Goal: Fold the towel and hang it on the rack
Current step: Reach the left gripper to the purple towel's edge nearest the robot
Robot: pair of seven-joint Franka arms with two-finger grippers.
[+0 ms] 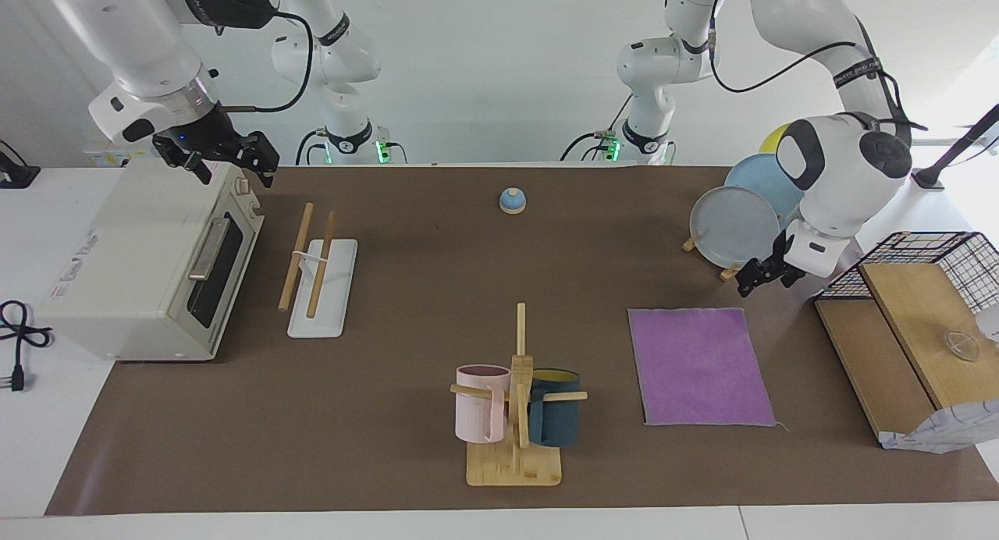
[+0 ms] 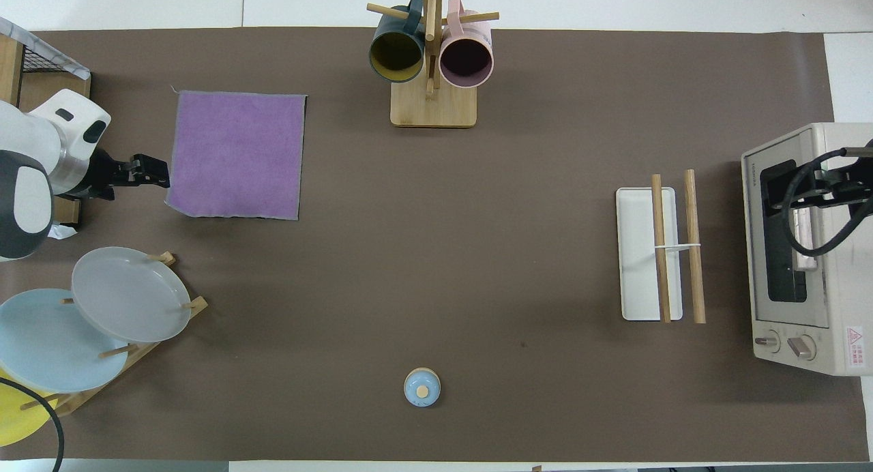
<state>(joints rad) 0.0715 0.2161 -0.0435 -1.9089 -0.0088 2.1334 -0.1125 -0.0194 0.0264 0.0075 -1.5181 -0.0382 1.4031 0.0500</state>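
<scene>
Lying flat and unfolded on the brown surface (image 1: 406, 290), the purple towel (image 1: 700, 366) sits toward the left arm's end, all four stitched edges exposed and nothing resting on it. Just off its corner nearest the robots hangs the left pincer (image 1: 759, 275), low over the mat with its fingers spread and holding nothing; in the overhead view its tip lies just beside the towel's side edge, apart from the cloth. The wooden plate holder with its grey plate (image 1: 734, 228) stands close by, nearer the robots, and a wire basket with wooden boards (image 1: 913, 321) flanks the towel toward the surface's end. The rack (image 1: 316, 268), two wooden rods over a white base, stands toward the right arm's end, beside the front of the toaster oven (image 1: 148, 267). Between towel and rack the mat is bare except for the mug stand (image 1: 515, 415) at the edge farthest from the robots and a small blue bell (image 1: 512, 200) near them. The right pincer (image 1: 222, 159) waits over the oven's top, fingers spread, empty.
</scene>
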